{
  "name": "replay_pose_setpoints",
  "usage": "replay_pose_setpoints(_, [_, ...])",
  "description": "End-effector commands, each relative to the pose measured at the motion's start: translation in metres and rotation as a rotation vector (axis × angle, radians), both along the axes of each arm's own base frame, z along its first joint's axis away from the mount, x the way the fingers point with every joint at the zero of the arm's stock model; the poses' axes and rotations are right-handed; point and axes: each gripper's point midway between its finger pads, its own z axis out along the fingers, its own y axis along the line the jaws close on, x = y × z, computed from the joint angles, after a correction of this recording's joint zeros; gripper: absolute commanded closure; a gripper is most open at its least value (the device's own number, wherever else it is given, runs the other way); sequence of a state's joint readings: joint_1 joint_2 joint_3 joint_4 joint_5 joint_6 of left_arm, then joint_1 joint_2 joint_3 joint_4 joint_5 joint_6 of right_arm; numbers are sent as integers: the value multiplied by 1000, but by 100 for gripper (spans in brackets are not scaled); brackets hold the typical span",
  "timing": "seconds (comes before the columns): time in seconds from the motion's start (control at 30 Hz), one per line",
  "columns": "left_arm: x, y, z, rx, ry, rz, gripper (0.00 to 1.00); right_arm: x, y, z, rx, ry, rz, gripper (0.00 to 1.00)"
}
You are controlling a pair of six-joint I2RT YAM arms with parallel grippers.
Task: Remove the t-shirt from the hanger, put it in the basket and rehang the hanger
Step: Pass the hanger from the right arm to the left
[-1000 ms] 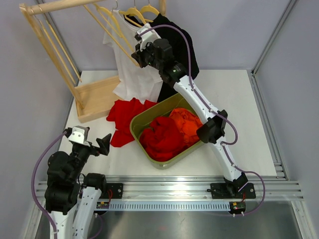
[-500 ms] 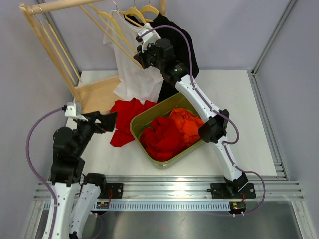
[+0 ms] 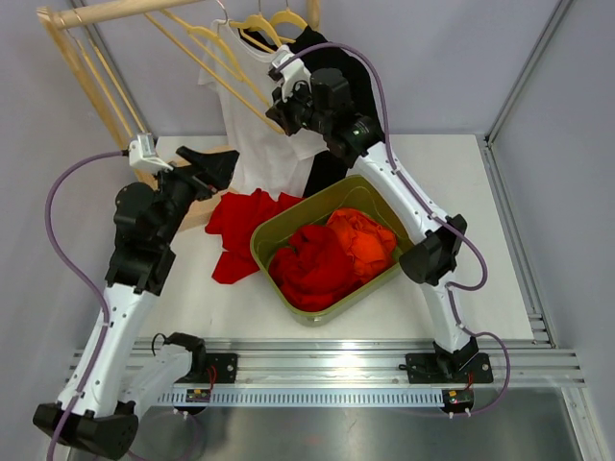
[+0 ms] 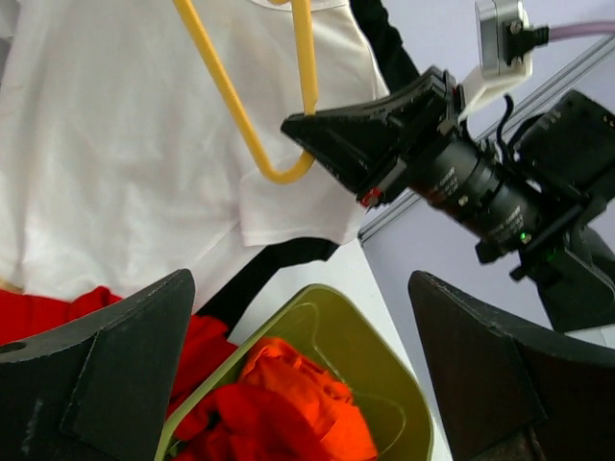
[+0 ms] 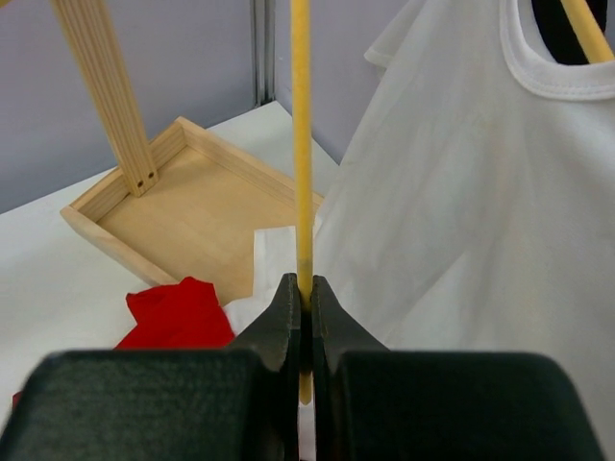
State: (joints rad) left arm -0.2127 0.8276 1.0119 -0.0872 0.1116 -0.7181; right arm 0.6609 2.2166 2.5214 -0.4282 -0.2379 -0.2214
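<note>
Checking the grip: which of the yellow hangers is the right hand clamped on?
The yellow hanger in front of the white t-shirt: the shut right hand pinches its lower corner. The other hangers on the rail are untouched.

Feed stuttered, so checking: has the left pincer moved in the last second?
Yes. The left pincer swung from low by the white table's near-left edge up and farther in, now open over the flat wooden rack base, facing the white hanging t-shirt.

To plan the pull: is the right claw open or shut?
Shut on the yellow hanger: the right claw pinches its bar, no gap showing.
</note>
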Motion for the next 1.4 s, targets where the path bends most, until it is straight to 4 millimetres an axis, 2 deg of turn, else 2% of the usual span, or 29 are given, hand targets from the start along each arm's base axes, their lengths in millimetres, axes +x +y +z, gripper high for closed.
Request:
replay_pose_setpoints(0.0, [12, -4, 52, -86, -112, 55, 4, -30, -13, 49, 32, -63, 8, 100])
replay_pose_setpoints(0.03, [20, -16, 49, -84, -97, 34, 4, -32, -13, 39, 8, -48, 3, 100])
replay_pose_setpoints(0.1, [26, -23, 60, -92, -109, 43, 5, -41, -16, 45, 3, -54, 5, 100])
replay_pose_setpoints(0.13, [35, -34, 53, -84, -85, 30, 5, -42, -17, 39, -6, -39, 0, 100])
replay_pose_setpoints(0.17, [38, -35, 62, -93, -97, 43, 5, -46, -20, 43, -2, -39, 0, 100])
replay_pose_setpoints(0.23, [50, -47, 57, -80, -71, 40, 5, -49, -22, 38, -6, -14, -5, 100])
replay_pose_setpoints(0.27, [57, -49, 54, -80, -59, 58, 5, -54, -24, 42, 0, -14, -1, 100])
replay_pose_setpoints(0.3, [59, -50, 61, -88, -68, 61, 5, -57, -25, 43, 8, -4, 4, 100])
replay_pose_setpoints(0.33, [70, -52, 52, -80, -41, 82, 5, -59, -26, 39, 5, 14, 4, 100])
replay_pose_setpoints(0.37, [74, -54, 51, -86, -31, 88, 6, -64, -29, 44, 13, 17, 8, 100])
replay_pose_setpoints(0.43, [79, -55, 55, -98, -40, 96, 9, -70, -29, 40, 20, 49, 18, 100])
replay_pose_setpoints(0.57, [91, -59, 49, -103, -19, 109, 14, -84, -35, 48, 40, 71, 33, 100])
replay_pose_setpoints(0.77, [95, -70, 56, -109, -41, 64, 24, -97, -34, 46, 54, 114, 75, 100])
replay_pose_setpoints(1.1, [97, -89, 53, -148, -29, -29, 33, -99, -33, 41, 59, 134, 85, 100])
replay_pose_setpoints(1.3, [98, -99, 53, -176, -21, -78, 47, -100, -32, 39, 60, 141, 90, 100])
replay_pose_setpoints(1.37, [98, -101, 50, -179, -15, -89, 49, -101, -31, 40, 64, 140, 96, 100])
